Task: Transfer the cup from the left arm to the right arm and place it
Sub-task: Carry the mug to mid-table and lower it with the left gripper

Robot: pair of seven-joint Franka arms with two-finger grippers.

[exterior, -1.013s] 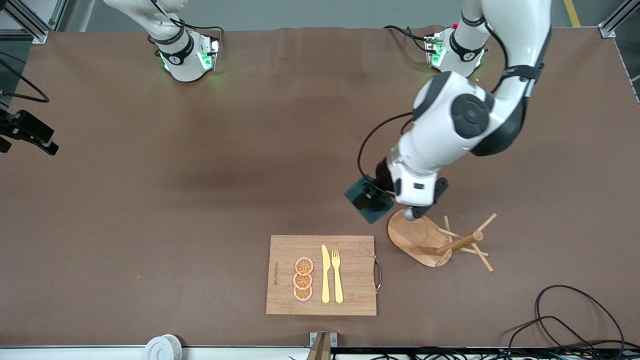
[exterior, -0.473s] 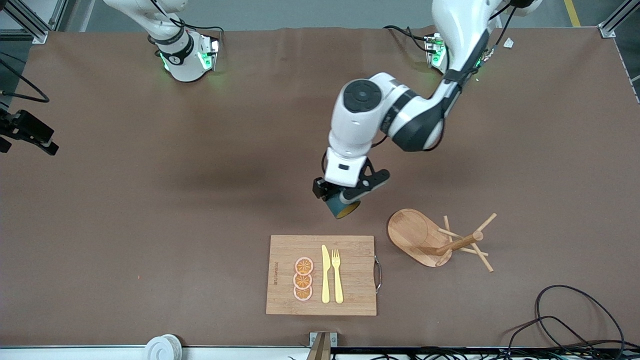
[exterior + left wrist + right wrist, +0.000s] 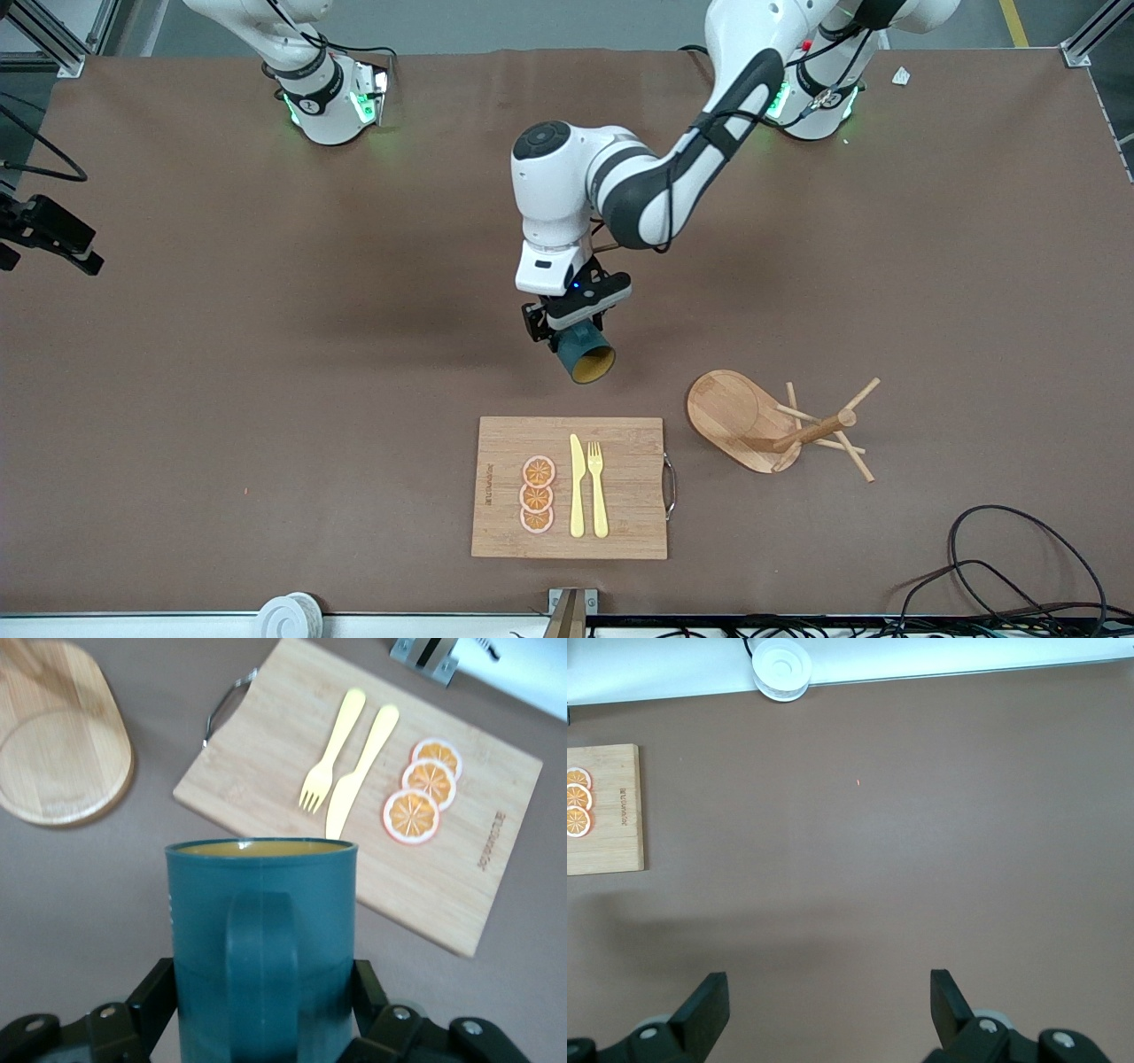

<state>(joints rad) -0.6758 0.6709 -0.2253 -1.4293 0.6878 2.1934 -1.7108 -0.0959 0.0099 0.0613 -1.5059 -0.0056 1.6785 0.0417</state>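
The left gripper [image 3: 567,323] is clamped on the cup [image 3: 585,353], which is carried in the air over bare table at about 12 o'clock from the board [image 3: 620,496]. The cup is tilted, its tan mouth turned toward the front camera. In the left wrist view the handle [image 3: 261,966] is seen facing the camera, with a finger [image 3: 368,992] pressed to each side of the body.

The right gripper [image 3: 828,1010] is spread wide and empty; it is partly cut off at the left edge of the front view, where the right arm's base [image 3: 328,97] also shows at 11 o'clock, and that arm appears to be waiting.

The step in hand is judged to be the carry to the handover point; the transfer itself is not yet begun. Next, the cup would need to be held steady where the right arm can reach it, and the open right jaws brought around a free part of the body or rim before the left grip is let go.

The peg stand [image 3: 753,425], at 3 o'clock from the board, is shown whole only in the front view; only its base [image 3: 58,735] is caught by the left wrist view. The white roll [image 3: 780,656] at the table edge is plainest in the right wrist view. The knife [image 3: 359,771], fork [image 3: 328,749] and orange slices [image 3: 425,788] lie on the board.
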